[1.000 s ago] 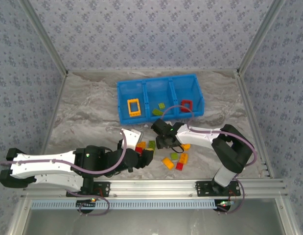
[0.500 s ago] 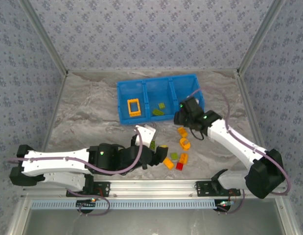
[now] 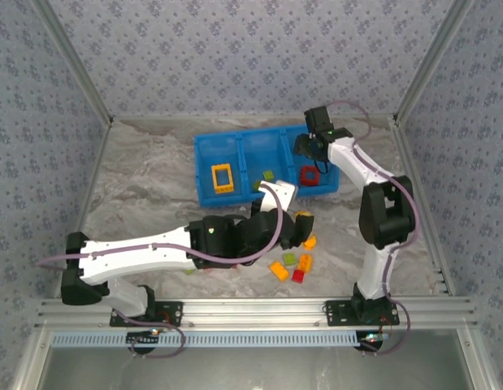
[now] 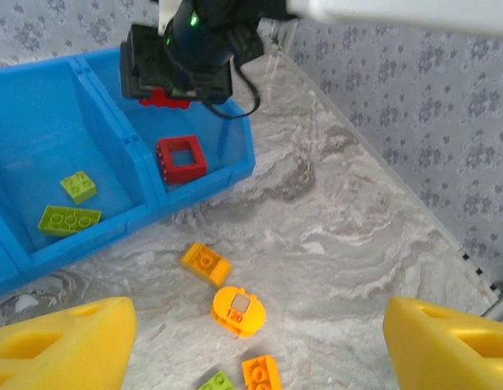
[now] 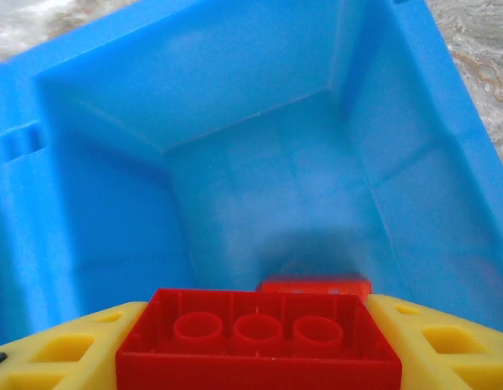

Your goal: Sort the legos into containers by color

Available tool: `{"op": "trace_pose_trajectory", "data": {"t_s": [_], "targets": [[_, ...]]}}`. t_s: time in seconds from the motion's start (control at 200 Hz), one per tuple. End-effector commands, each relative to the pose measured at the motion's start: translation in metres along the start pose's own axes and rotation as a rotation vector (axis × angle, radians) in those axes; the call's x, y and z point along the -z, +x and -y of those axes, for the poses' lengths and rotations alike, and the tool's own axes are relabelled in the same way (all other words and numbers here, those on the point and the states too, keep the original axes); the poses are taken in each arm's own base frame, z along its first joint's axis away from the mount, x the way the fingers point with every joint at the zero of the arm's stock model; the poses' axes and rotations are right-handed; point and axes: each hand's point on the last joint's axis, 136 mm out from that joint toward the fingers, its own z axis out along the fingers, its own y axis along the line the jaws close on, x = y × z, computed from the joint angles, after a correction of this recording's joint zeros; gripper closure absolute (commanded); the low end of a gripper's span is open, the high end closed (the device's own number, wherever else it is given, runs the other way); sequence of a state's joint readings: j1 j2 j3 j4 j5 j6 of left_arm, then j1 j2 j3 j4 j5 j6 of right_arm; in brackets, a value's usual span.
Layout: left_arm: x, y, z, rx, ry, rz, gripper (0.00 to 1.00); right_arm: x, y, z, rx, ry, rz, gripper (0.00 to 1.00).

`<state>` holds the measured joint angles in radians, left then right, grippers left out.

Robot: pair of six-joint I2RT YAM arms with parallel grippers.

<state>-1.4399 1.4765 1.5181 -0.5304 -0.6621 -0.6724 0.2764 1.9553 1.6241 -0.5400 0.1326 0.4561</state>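
Grey marbled tabletop (image 3: 153, 187), floral-print walls (image 3: 251, 57) w/ metal frame (image 3: 259, 307), prob. aluminium.

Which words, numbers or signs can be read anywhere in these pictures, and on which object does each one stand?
"120": dark digits beside a small grey square on top of the rounded orange lego, which lies on the table in the left wrist view.
Nothing else can be read: the blue bin and the other legos show no lettering at this sharpness.
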Motion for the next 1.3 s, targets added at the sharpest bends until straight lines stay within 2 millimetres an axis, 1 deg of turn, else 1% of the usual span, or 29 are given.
{"op": "trace_pose_trajectory", "data": {"t_s": [0.0,0.18,0.295,0.385,0.425,0.5,0.61,0.71,0.819,0.899,0.954,1.004,1.049,1.069,1.084,1.089,1.099,1.114,1.119,1.134,1.139,1.184,1.224,1.239,1.259,1.294], "targets": [[-0.001,-0.016,0.001,-0.037,-0.039,0.023,0.21,-0.014,-0.011,-0.001,0.040,0.009,-0.008,0.41],[-0.014,-0.010,0.013,-0.070,-0.041,-0.006,0.21,-0.051,-0.011,0.007,0.039,0.040,-0.040,0.39],[-0.020,-0.004,0.018,-0.072,-0.040,-0.021,0.21,-0.065,-0.003,0.005,0.039,0.041,-0.081,0.38],[-0.024,0.000,0.018,-0.077,-0.048,-0.032,0.21,-0.072,0.002,0.003,0.042,0.048,-0.092,0.34],[-0.026,0.002,0.019,-0.078,-0.048,-0.036,0.21,-0.073,0.008,0.004,0.046,0.061,-0.116,0.32],[-0.028,0.004,0.020,-0.076,-0.048,-0.041,0.21,-0.073,0.009,0.004,0.044,0.065,-0.120,0.29],[-0.029,0.007,0.019,-0.075,-0.052,-0.049,0.21,-0.065,0.005,0.001,0.043,0.059,-0.113,0.27],[-0.030,0.013,0.015,-0.066,-0.064,-0.062,0.21,-0.051,-0.004,-0.004,0.047,0.041,-0.084,0.25],[-0.033,0.021,0.010,-0.051,-0.074,-0.088,0.21,-0.028,-0.018,-0.011,0.048,0.019,-0.045,0.24],[-0.036,0.026,0.007,-0.025,-0.074,-0.105,0.21,-0.004,-0.031,-0.016,0.048,0.014,0.004,0.25],[-0.040,0.032,0.003,0.010,-0.071,-0.128,0.21,0.019,-0.040,-0.017,0.046,0.012,0.047,0.28],[-0.045,0.036,-0.004,0.058,-0.076,-0.155,0.21,0.046,-0.050,-0.018,0.039,0.000,0.101,0.30],[-0.051,0.043,-0.010,0.106,-0.078,-0.191,0.22,0.070,-0.055,-0.014,0.028,-0.003,0.144,0.31],[-0.054,0.045,-0.014,0.128,-0.084,-0.205,0.22,0.085,-0.059,-0.012,0.019,-0.014,0.171,0.31],[-0.056,0.048,-0.017,0.146,-0.090,-0.217,0.22,0.091,-0.058,-0.010,0.017,-0.014,0.178,0.32],[-0.056,0.049,-0.017,0.151,-0.092,-0.220,0.22,0.096,-0.060,-0.010,0.014,-0.017,0.188,0.32],[-0.058,0.050,-0.019,0.165,-0.095,-0.229,0.22,0.098,-0.059,-0.009,0.014,-0.016,0.189,0.32],[-0.061,0.053,-0.022,0.184,-0.099,-0.243,0.22,0.109,-0.060,-0.008,0.009,-0.025,0.207,0.33],[-0.062,0.054,-0.023,0.192,-0.100,-0.249,0.22,0.115,-0.060,-0.006,0.006,-0.028,0.218,0.33],[-0.065,0.056,-0.026,0.211,-0.107,-0.264,0.23,0.121,-0.059,-0.006,0.006,-0.033,0.225,0.33],[-0.066,0.057,-0.027,0.226,-0.107,-0.268,0.23,0.127,-0.058,-0.004,0.004,-0.038,0.232,0.34],[-0.076,0.064,-0.032,0.282,-0.117,-0.311,0.24,0.155,-0.053,0.001,-0.002,-0.060,0.272,0.35],[-0.085,0.070,-0.035,0.316,-0.126,-0.335,0.25,0.176,-0.043,0.006,-0.001,-0.075,0.298,0.36],[-0.089,0.072,-0.036,0.324,-0.130,-0.342,0.26,0.179,-0.036,0.009,0.002,-0.076,0.296,0.37],[-0.094,0.074,-0.036,0.338,-0.131,-0.352,0.26,0.193,-0.031,0.012,0.000,-0.089,0.315,0.37],[-0.104,0.080,-0.037,0.358,-0.143,-0.372,0.27,0.207,-0.017,0.018,0.003,-0.109,0.329,0.38]]}}
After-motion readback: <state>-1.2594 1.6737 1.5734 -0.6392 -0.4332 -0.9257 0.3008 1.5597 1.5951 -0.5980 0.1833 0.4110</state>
